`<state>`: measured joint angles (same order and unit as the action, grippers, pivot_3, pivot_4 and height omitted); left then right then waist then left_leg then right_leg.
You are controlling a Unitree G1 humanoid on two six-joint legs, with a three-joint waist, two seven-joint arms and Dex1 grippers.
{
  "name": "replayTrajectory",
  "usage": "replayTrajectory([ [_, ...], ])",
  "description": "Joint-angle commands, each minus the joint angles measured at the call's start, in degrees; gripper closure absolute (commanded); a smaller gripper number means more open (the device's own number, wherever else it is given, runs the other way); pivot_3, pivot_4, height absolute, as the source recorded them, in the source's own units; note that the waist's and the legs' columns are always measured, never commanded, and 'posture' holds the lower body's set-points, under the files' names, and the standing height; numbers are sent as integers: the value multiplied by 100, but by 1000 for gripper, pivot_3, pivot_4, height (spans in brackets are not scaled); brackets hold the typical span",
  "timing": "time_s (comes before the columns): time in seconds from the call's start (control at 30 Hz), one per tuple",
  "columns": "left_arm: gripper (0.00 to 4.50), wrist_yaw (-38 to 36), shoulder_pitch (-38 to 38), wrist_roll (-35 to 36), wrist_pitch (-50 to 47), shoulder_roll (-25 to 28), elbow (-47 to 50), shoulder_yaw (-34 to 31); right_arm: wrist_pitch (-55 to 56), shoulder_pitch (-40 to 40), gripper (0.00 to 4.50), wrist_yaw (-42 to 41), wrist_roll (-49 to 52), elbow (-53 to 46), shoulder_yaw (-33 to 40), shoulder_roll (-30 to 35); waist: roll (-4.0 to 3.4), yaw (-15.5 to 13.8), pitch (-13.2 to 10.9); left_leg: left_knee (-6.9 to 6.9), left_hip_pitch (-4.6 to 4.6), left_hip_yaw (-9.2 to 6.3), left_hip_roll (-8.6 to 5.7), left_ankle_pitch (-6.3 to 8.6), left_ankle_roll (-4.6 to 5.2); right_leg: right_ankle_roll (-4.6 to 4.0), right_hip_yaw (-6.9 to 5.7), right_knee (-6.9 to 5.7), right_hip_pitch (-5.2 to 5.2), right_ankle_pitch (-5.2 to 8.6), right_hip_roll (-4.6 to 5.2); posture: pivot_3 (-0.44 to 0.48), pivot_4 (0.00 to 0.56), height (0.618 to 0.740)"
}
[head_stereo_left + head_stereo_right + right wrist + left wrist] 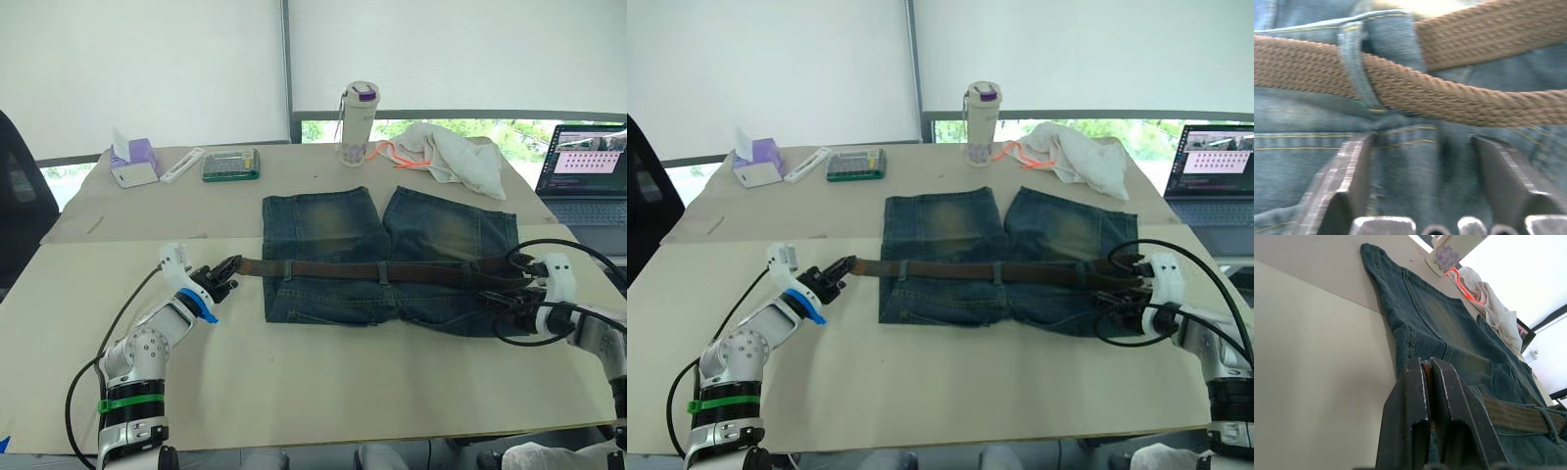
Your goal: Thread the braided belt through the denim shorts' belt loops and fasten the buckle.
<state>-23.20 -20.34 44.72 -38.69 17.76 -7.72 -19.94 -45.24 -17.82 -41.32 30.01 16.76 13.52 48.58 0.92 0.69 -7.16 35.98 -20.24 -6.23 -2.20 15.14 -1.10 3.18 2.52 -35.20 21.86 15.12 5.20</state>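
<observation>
The belt (382,271) lies across the waistband of the shorts (387,257) at frame centre on the worktop (323,382), passing under at least two loops (286,269). The left claw (223,276), centre left, is closed on the belt's end just off the shorts' edge. The right claw (1418,183), centre right, is spread wide and empty, its fingers resting on denim just beside the belt and a loop. Risk: a left-side pull could bunch the unpinned shorts or slip the braid.
</observation>
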Motion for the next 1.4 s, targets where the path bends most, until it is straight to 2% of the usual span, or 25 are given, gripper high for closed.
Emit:
replayTrajectory([
  [0.03,4500,-21,-220,-266,371,82,-55,-27,109,25,2829,-92,-165,-132,44,103,0,-1,0,0,0,0,0,0,0,0,0,0,0,0,0,0,150,740],
  [0.13,4500,66,-311,-500,579,72,-214,-28,76,72,3963,-68,-205,-143,138,77,0,-5,0,1,0,0,0,0,0,0,0,0,0,0,0,0,150,740],
  [0.2,4500,162,-383,-754,789,123,-422,-33,-28,108,4438,39,-179,-181,264,16,0,-5,0,1,0,0,0,0,0,0,0,0,-1,-1,0,0,150,740],
  [0.33,4500,674,-535,-1519,1250,416,-1171,-36,-221,198,4438,398,-157,-175,536,-122,-1,-12,1,1,2,-2,0,0,0,0,-1,0,-2,-1,-1,0,150,740],
  [0.43,4500,1761,-759,-2057,1774,791,-2157,-448,-423,314,4438,632,-85,-205,785,-269,3,-25,2,1,3,-1,-1,0,0,1,0,-1,-3,-1,0,0,150,740],
  [0.5,4500,2089,-894,-2035,1965,963,-2590,-729,-506,382,4438,726,-56,-235,880,-334,14,-27,12,3,9,-7,1,0,0,1,-4,-2,-10,-2,-2,0,150,740],
  [0.67,4500,1966,-1054,-2171,2171,1146,-2950,-688,-560,399,4438,885,-22,-276,993,-429,11,-73,16,3,11,-5,-9,1,2,6,-3,0,-15,-3,9,0,150,740],
  [1.03,4500,2213,-1061,-2410,2163,1247,-3162,-700,-260,280,4438,1178,-37,-88,1311,-554,21,-76,26,10,15,-3,-8,1,2,13,0,-1,-19,-8,9,0,150,740],
  [1.13,4500,2388,-1034,-2507,2187,1253,-3201,-719,-239,323,4438,1089,-24,-136,1330,-510,14,-70,30,9,15,-2,-9,2,2,13,1,-3,-18,-8,9,0,150,740],
  [1.3,4500,2152,-998,-2564,2216,1197,-3089,-570,273,560,4438,486,-70,-479,1158,-360,2,-69,37,7,13,-1,-9,2,4,13,1,-3,-17,-8,9,0,150,740],
  [1.4,4500,1873,-947,-2625,2253,1205,-2952,-437,380,591,3405,98,110,-658,1272,-264,-8,-51,37,7,13,2,-9,3,4,14,3,-4,-15,-8,9,0,150,740],
])
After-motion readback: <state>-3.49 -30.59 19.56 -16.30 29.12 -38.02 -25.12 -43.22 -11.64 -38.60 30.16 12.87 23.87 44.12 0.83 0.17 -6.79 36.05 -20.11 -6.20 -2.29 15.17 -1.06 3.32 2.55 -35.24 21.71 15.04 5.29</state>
